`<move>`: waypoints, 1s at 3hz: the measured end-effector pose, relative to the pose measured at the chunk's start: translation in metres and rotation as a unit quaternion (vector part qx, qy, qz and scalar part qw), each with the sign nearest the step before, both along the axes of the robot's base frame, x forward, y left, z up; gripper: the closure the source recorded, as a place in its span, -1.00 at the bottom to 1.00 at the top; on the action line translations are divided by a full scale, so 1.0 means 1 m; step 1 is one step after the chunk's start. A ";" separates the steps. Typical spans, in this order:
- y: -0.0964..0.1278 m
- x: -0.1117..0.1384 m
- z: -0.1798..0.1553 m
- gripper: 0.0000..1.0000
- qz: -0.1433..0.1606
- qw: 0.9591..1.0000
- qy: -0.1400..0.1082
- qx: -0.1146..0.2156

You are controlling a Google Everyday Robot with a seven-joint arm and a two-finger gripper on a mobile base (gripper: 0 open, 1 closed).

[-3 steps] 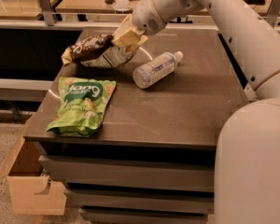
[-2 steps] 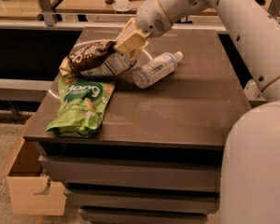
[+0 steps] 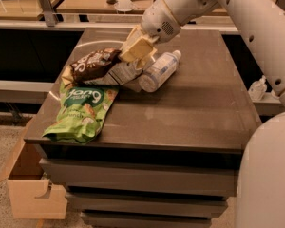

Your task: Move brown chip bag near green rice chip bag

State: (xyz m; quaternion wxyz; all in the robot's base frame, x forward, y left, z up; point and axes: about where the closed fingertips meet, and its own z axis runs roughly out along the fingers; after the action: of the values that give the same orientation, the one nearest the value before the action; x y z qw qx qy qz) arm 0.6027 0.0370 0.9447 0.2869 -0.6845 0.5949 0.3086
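The brown chip bag (image 3: 96,66) is dark brown with white lettering and a pale yellow end. It hangs just above the table, its left end over the top edge of the green rice chip bag (image 3: 80,110). The green bag lies flat near the table's front left corner. My gripper (image 3: 133,56) comes in from the upper right and is opening at the brown bag's right end.
A clear plastic bottle (image 3: 159,71) lies on its side just right of the gripper. The dark table (image 3: 199,108) has its front edge close to the green bag. A cardboard box (image 3: 28,184) sits on the floor at the lower left. Shelving runs behind.
My gripper has carried the brown bag forward toward the green bag, so its left end now overlaps the green bag's top edge. The bottle and green bag have shifted slightly.
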 end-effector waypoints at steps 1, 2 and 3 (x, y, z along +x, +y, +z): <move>0.000 -0.005 0.001 -0.47 0.003 1.000 0.002 0.005; -0.005 -0.005 0.004 -0.91 -0.016 1.000 0.001 0.013; -0.057 0.022 0.032 -1.00 -0.132 0.990 -0.041 0.038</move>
State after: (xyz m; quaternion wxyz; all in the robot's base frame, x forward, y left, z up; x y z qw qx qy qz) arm 0.6249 -0.0201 0.9769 0.3751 -0.6007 0.6557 0.2618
